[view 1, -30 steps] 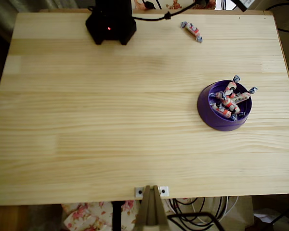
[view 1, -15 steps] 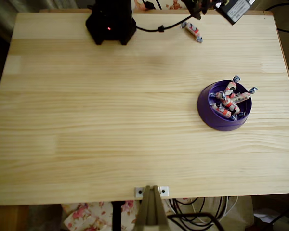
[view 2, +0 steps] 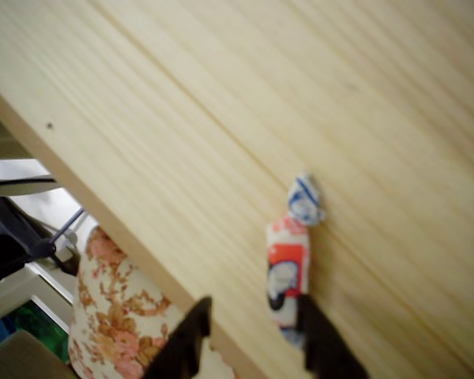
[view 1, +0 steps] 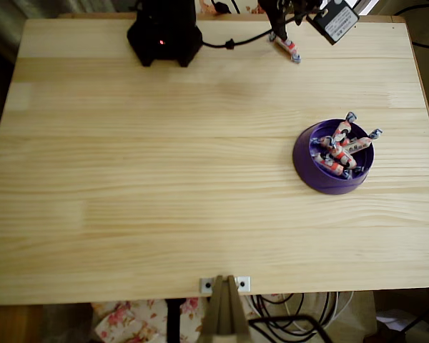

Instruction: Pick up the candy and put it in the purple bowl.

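A: Where is the candy [view 2: 291, 268] found relative to the fingers?

B: In the wrist view it is seen lying flat on the wooden table [view 2: 363, 118], its lower twisted end just at the inner side of the right-hand finger [view 2: 325, 347]. The other finger [view 2: 186, 339] is set well to the left of it, over the table's edge. The rest of the wrapper extends up and away from the fingertips.

A: How is the gripper [view 2: 253, 343] held?

B: The fingers are only partly open, and nothing is clamped between them. Whether the right-hand finger is touching the wrapper cannot be told.

A: And from above?

B: In the overhead view the gripper [view 1: 277, 27] is seen at the far edge of the table [view 1: 164, 179], with the candy [view 1: 287, 47] just below its tips in the picture.

A: Where is the purple bowl [view 1: 305, 166] placed?

B: Well apart from the fingers, toward the right side of the table in the overhead view. Several like sweets [view 1: 339, 146] are piled in it, two twisted ends sticking out over its rim.
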Controlling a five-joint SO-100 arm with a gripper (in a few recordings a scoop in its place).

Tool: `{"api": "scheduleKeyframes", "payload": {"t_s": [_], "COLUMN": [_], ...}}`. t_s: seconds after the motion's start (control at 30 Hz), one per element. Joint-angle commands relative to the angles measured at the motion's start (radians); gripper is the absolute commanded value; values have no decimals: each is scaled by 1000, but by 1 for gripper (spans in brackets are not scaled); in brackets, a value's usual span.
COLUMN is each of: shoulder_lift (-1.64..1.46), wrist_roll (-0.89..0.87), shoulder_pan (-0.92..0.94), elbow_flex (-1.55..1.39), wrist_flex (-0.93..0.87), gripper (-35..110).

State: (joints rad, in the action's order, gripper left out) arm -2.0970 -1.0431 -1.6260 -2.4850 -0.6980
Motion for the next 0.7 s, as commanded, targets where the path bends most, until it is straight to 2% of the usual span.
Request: {"api": "scheduleKeyframes", "payload": {"t_s": [0.0, 0.67], "shoulder_lift": [-40, 89], "wrist_roll": [-18, -55], "shoulder_pan": [3, -12], "elbow_flex": [6, 40], "wrist_flex": [20, 106], "gripper": [20, 20]}}
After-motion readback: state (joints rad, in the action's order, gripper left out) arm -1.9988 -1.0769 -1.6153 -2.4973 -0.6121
